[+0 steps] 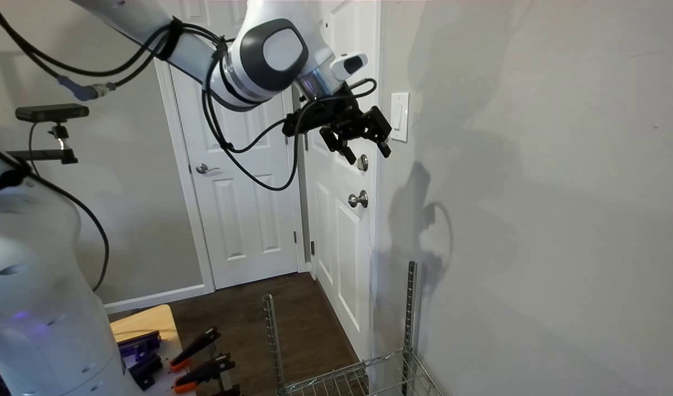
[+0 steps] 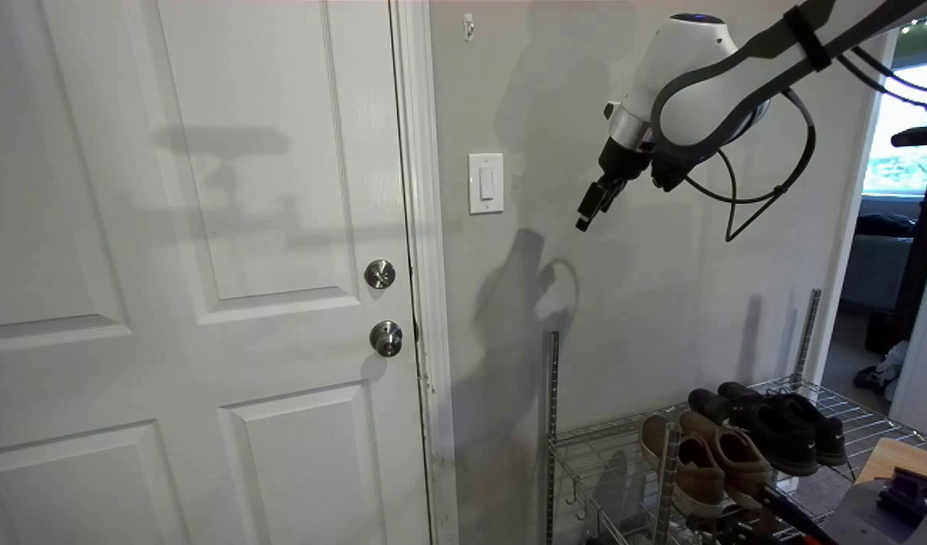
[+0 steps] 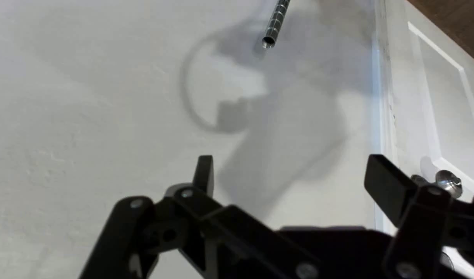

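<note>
We have the gripper [image 3: 289, 174] in mid-air, its fingers [image 3: 203, 174] spread well apart with nothing between them. Of the things about it, the white light switch [image 2: 486, 183] looks nearest, upright on the grey wall [image 1: 534, 220] beside the door frame [image 2: 428, 265], with a clear gap to the fingertips in an exterior view. We judge it a fixed, stiff plastic plate with a broad, smooth rocker that offers little to pinch; a fingertip on the rocker's upper or lower half suits it better than a grasp. On the white door [image 2: 168, 363] we see a metal deadbolt [image 2: 380, 274] above a round knob [image 2: 386, 338], which should be rigid, sturdy and rather slippery, best held across its widest part. Lower down stands the wire rack [image 1: 342, 372], its ribbed post [image 3: 276, 24] showing at the top of the wrist view, likely stiff and easiest to hold around its shaft. On the rack rest brown shoes [image 2: 702, 477] and black shoes [image 2: 781, 443], probably light and soft-sided. We can read no brand or label; a pale mark on a black shoe's heel is too small to make out.
</note>
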